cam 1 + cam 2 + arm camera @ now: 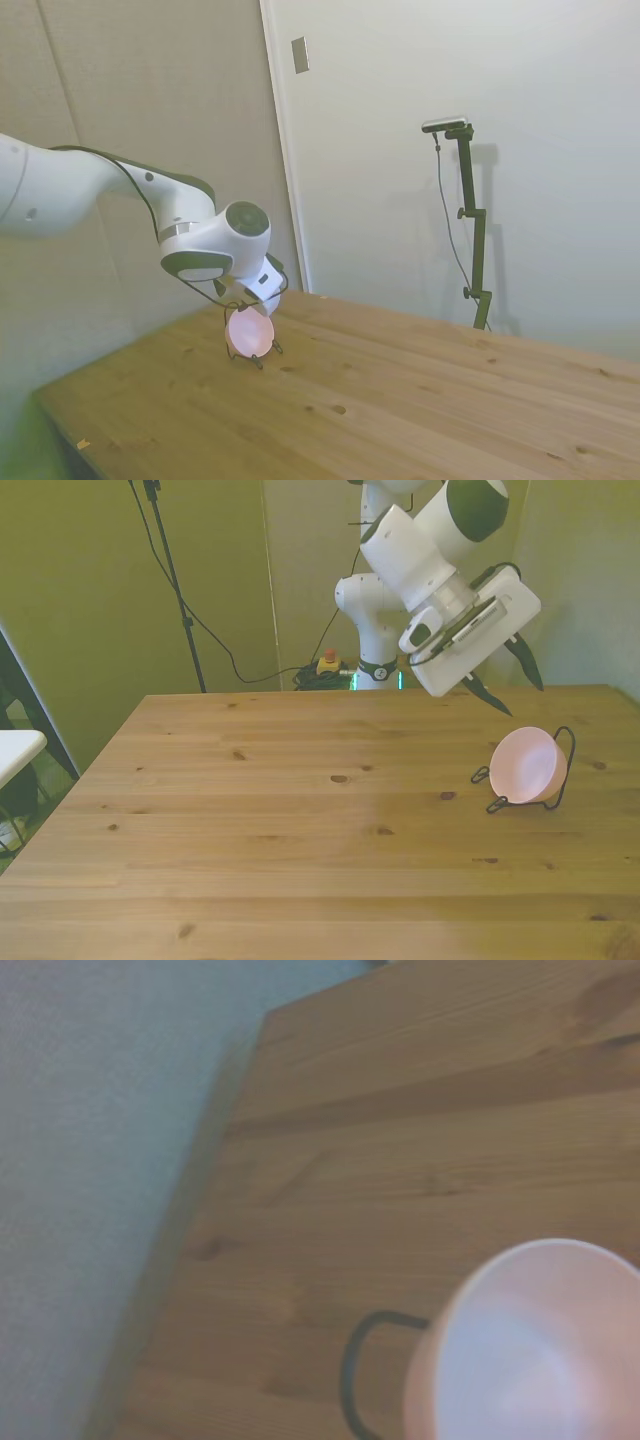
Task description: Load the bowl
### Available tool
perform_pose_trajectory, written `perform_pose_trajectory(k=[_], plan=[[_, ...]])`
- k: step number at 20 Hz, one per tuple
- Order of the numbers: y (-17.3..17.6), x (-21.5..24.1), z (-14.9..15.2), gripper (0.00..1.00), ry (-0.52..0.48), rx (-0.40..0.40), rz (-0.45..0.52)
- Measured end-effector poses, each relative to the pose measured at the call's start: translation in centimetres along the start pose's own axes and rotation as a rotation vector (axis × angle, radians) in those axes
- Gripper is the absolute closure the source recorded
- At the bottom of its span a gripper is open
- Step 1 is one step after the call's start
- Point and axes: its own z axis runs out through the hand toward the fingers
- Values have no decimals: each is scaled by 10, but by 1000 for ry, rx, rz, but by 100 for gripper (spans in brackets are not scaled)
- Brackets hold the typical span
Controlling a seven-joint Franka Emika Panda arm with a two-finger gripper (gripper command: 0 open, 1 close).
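Note:
The pale pink bowl (527,765) stands tilted on its edge in a thin dark wire rack (565,755) near the front view's right side of the table. In the side view the bowl (249,331) leans in the rack (259,360) near the table's far left corner. My gripper (515,692) hangs just above and slightly behind the bowl, tilted, open, with nothing between its dark fingers (495,702). Seen from the wrist, the bowl (530,1350) is close, with a loop of the rack (352,1370) beside it.
The wooden table (300,820) stretches wide across the front view's left and middle. Its edge (190,1220) runs close beside the rack, with a wall beyond. A white surface (15,750) pokes in at the front view's left.

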Motion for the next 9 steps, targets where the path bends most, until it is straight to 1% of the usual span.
perform_pose_trajectory(k=[3, 7, 9], plan=[[3, -3, -25, 0, 71, -101, 37], [9, -20, -44, 0, 166, -243, 68], [15, -32, -55, 0, 200, -294, 79]])
